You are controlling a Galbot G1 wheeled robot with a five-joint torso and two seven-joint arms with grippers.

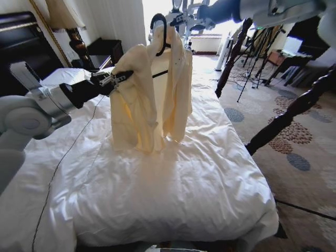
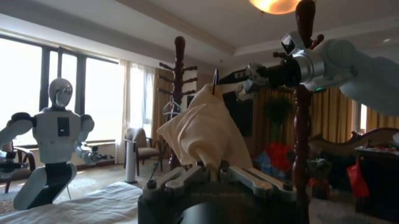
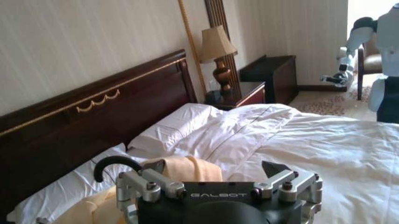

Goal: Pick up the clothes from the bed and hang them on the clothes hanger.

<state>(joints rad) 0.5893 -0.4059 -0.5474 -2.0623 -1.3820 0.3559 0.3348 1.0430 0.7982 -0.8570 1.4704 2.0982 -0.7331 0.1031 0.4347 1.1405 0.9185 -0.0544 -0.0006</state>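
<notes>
- Top (image 1: 149,100): pale yellow-cream, draped on the hanger (image 1: 160,31), held up above the bed (image 1: 173,184); hem touching the white duvet.
- Hanger: dark, hook up, beside the open right end effector (image 1: 181,22).
- Left end effector (image 1: 118,79): closed on the top's shoulder fabric.
- Bed: rumpled duvet, dark headboard (image 3: 93,112), 2 twisted posts at the robot's right.

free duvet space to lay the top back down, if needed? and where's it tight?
Free: the bed's near half, from the pale yellow top's hem to the foot edge, and the strip along its right edge. Left side is partly crossed by a thin dark cable. Crowded: mid-bed, where the left gripper pinches a shoulder and the right gripper is open beside the hanger.
</notes>
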